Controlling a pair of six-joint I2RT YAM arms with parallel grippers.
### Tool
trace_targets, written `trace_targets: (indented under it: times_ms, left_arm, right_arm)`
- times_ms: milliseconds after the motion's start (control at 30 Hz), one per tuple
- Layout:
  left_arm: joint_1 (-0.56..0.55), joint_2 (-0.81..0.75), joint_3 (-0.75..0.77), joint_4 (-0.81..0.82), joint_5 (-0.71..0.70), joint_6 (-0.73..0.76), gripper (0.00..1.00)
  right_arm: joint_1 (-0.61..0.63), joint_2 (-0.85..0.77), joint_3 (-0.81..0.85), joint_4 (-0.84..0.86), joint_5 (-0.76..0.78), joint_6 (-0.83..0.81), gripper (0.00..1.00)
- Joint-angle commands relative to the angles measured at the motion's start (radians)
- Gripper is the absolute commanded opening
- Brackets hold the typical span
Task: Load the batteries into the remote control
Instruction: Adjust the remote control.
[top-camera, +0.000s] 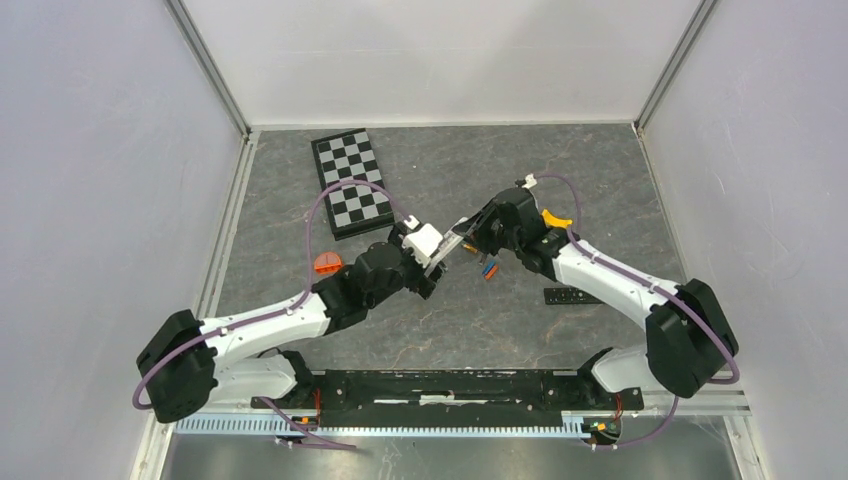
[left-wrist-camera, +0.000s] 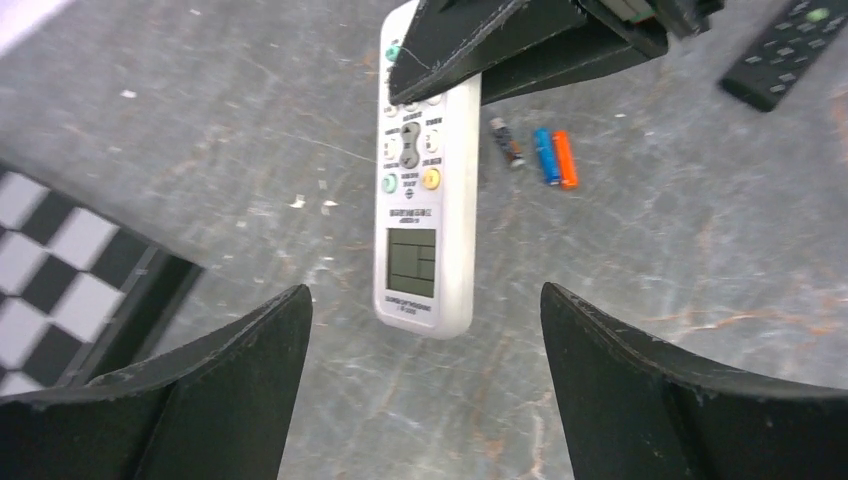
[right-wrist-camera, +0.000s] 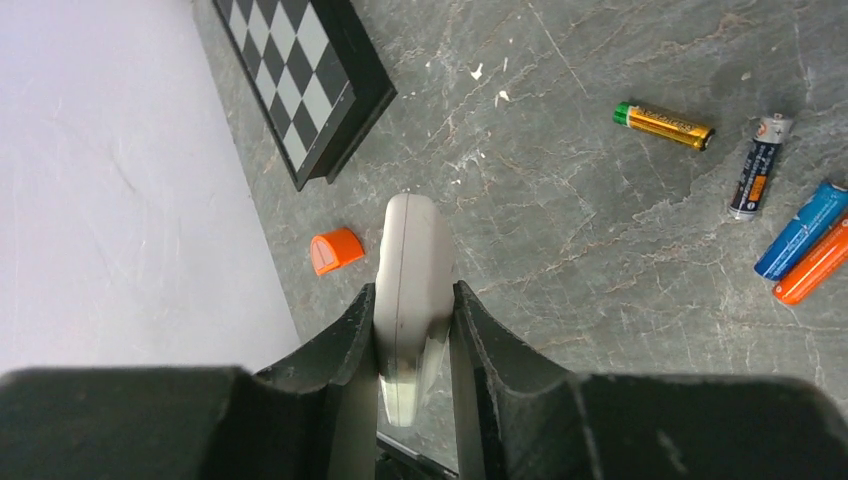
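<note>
My right gripper (right-wrist-camera: 415, 300) is shut on the white remote control (right-wrist-camera: 412, 260), pinching it edge-on above the table. From the left wrist, the remote control (left-wrist-camera: 420, 200) shows its buttons and screen, its lower end hanging level with the tips of my open left gripper (left-wrist-camera: 425, 288), whose fingers stand well clear on either side. Several batteries lie loose on the table: a gold one (right-wrist-camera: 664, 125), a black one (right-wrist-camera: 757, 167), a blue one (right-wrist-camera: 802, 231) and an orange one (right-wrist-camera: 812, 262). From above, both grippers meet mid-table over the remote control (top-camera: 456, 240).
A chessboard (top-camera: 352, 183) lies at the back left. An orange cap (top-camera: 327, 264) sits beside the left arm, and a yellow piece (top-camera: 556, 218) behind the right arm. A black remote (top-camera: 572, 296) lies near the right arm.
</note>
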Motion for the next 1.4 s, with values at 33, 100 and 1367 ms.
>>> trace_targets:
  times_ms: [33,100,1367]
  left_arm:
    - [-0.044,-0.012,-0.018,0.094,-0.198,0.269,0.88]
    - [-0.058,-0.013,-0.050,0.153,-0.200,0.307,0.87]
    - [-0.053,0.130,0.029,0.071,0.093,0.230,0.02]
  right_arm:
    - [-0.005,0.035,0.139,-0.159,0.051,0.111,0.00]
    - [-0.006,0.033,0.147,-0.175,0.048,0.139,0.00]
    - [-0.114,-0.013,0.086,-0.128,-0.249,-0.280,0.94]
